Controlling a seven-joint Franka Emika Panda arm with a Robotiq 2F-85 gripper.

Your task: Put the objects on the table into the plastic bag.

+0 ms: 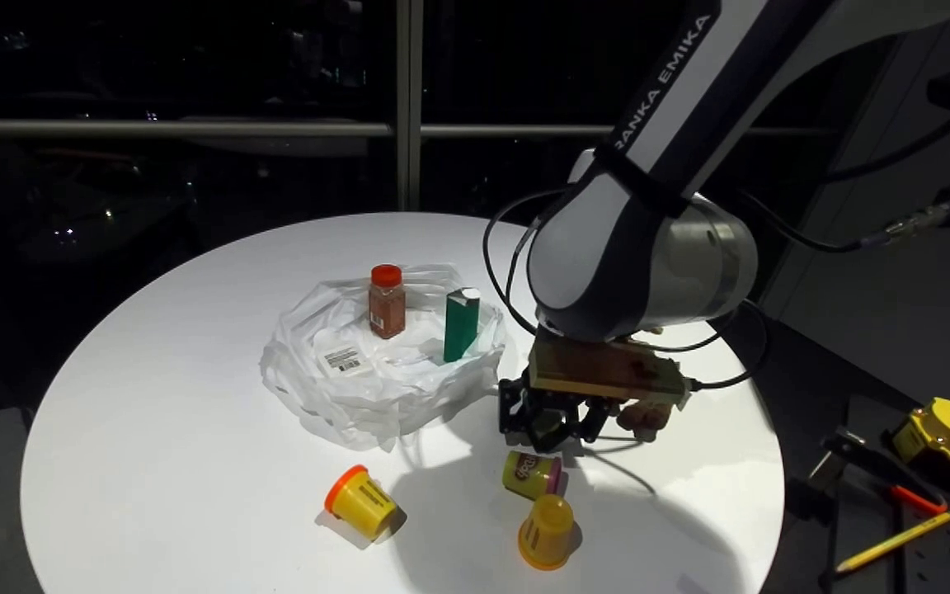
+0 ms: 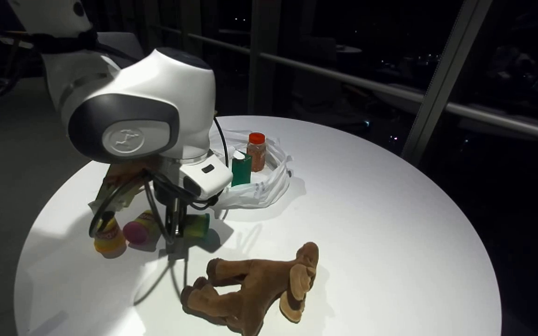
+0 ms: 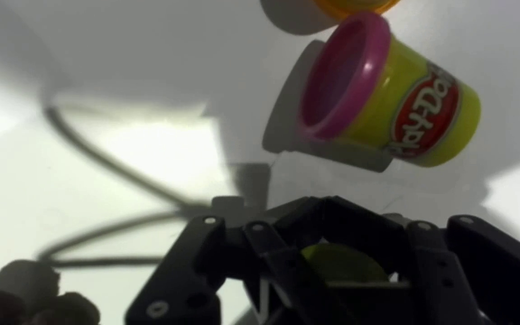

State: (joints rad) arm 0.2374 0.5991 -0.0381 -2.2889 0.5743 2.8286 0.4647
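White bench (image 1: 178, 396) here: red-capped jar (image 1: 387, 312) and green carton (image 1: 460, 332) are in the white plastic bag (image 1: 417, 406) near the claw (image 3: 316, 210), its hold on the green-lidded tub (image 2: 196, 226) alongside unclear, three yellow tubs (image 1: 362, 503) and brown plush moose (image 2: 260, 282) to go.

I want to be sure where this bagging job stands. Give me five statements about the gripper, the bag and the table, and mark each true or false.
1. The gripper is closed around the green-lidded tub. True.
2. The red-capped jar stands upright in the plastic bag. True.
3. The jar is alone in the bag. False: a green box is in there too.
4. The purple-lidded tub lies on its side on the table. True.
5. Only tubs lie outside the bag. False: a brown plush toy lies on the table as well.
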